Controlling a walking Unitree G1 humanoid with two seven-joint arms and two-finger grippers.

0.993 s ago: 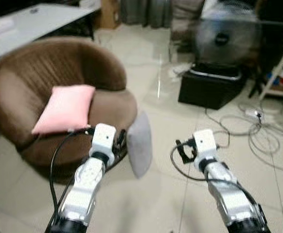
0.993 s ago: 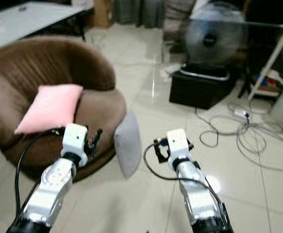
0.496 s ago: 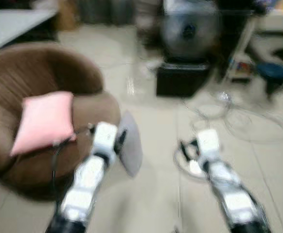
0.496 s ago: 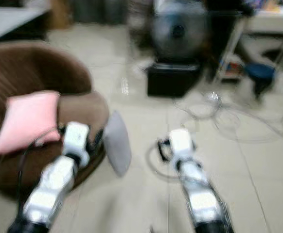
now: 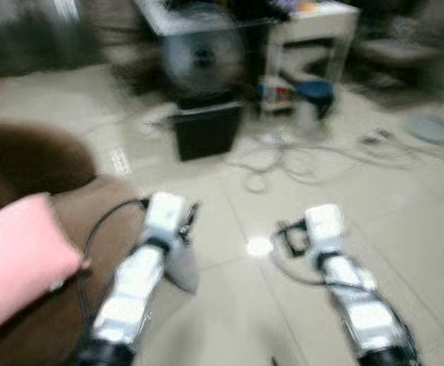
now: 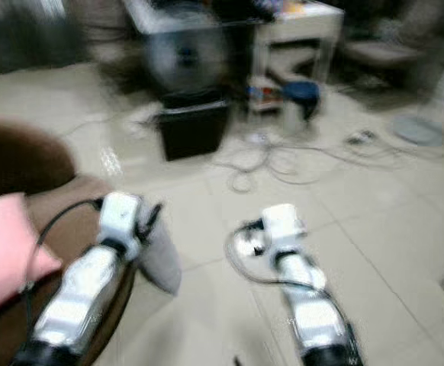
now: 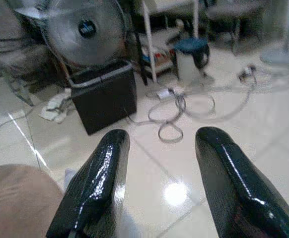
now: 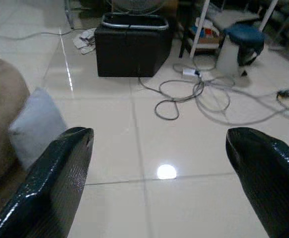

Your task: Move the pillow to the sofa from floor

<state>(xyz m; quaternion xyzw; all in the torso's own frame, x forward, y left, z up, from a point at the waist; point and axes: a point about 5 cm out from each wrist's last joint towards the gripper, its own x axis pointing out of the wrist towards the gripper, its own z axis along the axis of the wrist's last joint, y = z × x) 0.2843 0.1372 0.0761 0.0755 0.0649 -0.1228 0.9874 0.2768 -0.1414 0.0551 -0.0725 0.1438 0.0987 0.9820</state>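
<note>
A grey pillow (image 5: 179,270) stands on the tiled floor, leaning against the front of the brown sofa (image 5: 94,212). It also shows in the right wrist view as the grey pillow (image 8: 35,126). A pink pillow (image 5: 12,259) lies on the sofa seat. My left gripper (image 5: 187,218) is held out high above and well short of the grey pillow, open and holding nothing, its fingers (image 7: 102,173) apart. My right gripper (image 5: 289,233) hangs over bare floor to the right of the pillow, wide open and holding nothing. The head views are blurred.
A standing fan (image 5: 199,55) sits behind a black box (image 5: 207,130) ahead. Loose cables (image 5: 283,162) sprawl over the tiles beside it. A white table (image 5: 313,27) with a blue stool (image 5: 313,91) under it stands at the back right.
The whole view has swung to the right, so the sofa and pink pillow now sit at the left edge. Both arms keep the same pose, grippers still open.
</note>
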